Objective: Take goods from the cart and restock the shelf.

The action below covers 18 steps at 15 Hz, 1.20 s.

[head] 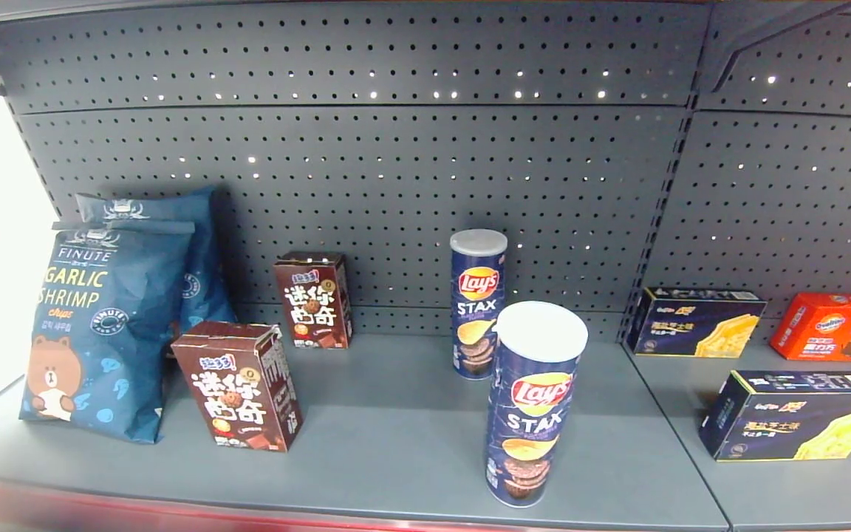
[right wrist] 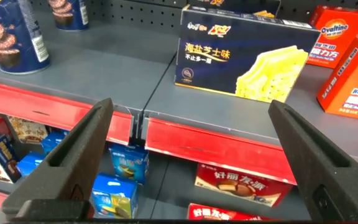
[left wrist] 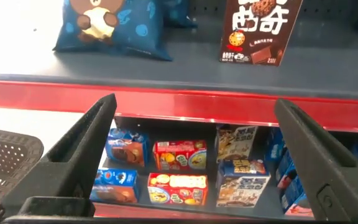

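left wrist view: the left jaws stand spread wide with nothing between them. They are held level and low in front of the shelf (left wrist: 328, 68), pointing at its red front rail (left wrist: 185, 102). straight ahead through the gap, beneath the rail, small snack boxes (left wrist: 179, 155) stand in rows on a lower shelf. above the rail, on the shelf deck, a brown cookie box (left wrist: 260, 31) stands just ahead of the jaws. a blue chip bag (left wrist: 110, 25) leans farther off to the robot's left. a black mesh basket (left wrist: 5, 155) sits close outside the left-hand finger, lower than the rail.

in the right wrist view, the right jaws are likewise wide apart and empty. they are level and aimed at the rail where two shelf sections meet at a seam (right wrist: 138, 121). ahead of them, just past the rail, a dark blue wafer box (right wrist: 247, 56) rests on the deck. orange boxes (right wrist: 347, 62) stand beside it to the right, and the front chip can (right wrist: 14, 34) stands well off to the left. under the rail sit a red box (right wrist: 244, 183) and blue packs (right wrist: 129, 165).

in the head view, a second chip can (head: 477, 303) stands upright behind the front one, near the pegboard back (head: 396, 185). a second cookie box (head: 315, 299) stands by the same wall.
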{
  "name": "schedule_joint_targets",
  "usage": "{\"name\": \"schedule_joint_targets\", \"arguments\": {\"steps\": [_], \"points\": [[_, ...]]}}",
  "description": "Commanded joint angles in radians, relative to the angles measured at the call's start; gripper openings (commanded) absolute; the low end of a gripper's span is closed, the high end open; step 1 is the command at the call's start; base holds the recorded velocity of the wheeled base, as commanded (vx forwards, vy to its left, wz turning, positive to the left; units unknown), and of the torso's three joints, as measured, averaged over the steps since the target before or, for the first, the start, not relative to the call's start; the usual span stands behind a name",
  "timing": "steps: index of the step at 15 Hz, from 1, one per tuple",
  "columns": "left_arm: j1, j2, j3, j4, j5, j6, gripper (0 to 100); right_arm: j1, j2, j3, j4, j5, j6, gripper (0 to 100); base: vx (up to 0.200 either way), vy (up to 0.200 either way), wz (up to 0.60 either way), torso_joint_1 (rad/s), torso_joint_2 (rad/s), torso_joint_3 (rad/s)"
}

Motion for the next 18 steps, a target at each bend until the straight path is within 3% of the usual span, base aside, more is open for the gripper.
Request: {"name": "schedule_joint_targets", "arguments": {"steps": [1,3,6,8,11,14,16,18], "points": [[0.002,0.005,0.012,-0.012,-0.001,0.001,100,-0.069,0.138,-0.144,-0.003,0.012,0.022,100,0.0,0.0,0.0,0.0,0.0,0.0],[0.0,0.005,0.012,-0.012,-0.007,0.001,100,-0.021,0.307,-0.314,0.029,0.104,0.04,100,0.0,0.0,0.0,0.0,0.0,0.0],[0.002,0.005,0.012,-0.013,-0.005,0.001,100,0.031,0.522,-0.415,0.124,0.115,-0.128,100,0.0,0.0,0.0,0.0,0.0,0.0],[0.002,0.005,0.012,-0.012,-0.005,0.001,100,0.155,0.731,-0.487,0.054,0.107,-0.124,100,0.0,0.0,0.0,0.0,0.0,0.0],[0.0,0.005,0.012,-0.012,-0.005,0.001,100,0.252,0.915,-0.507,0.015,0.089,-0.05,100,0.0,0.0,0.0,0.0,0.0,0.0],[0.0,0.005,0.012,-0.012,-0.005,0.001,100,0.364,1.063,-0.514,-0.054,-0.046,0.011,100,0.0,0.0,0.0,0.0,0.0,0.0],[0.0,0.005,0.01,-0.01,-0.005,0.001,100,0.398,1.154,-0.523,-0.143,-0.051,0.013,100,0.0,0.0,0.0,0.0,0.0,0.0],[-0.003,0.008,0.01,-0.009,-0.005,0.001,100,0.428,1.2,-0.567,-0.141,-0.054,0.013,100,0.0,0.0,0.0,0.0,0.0,0.0]]}}
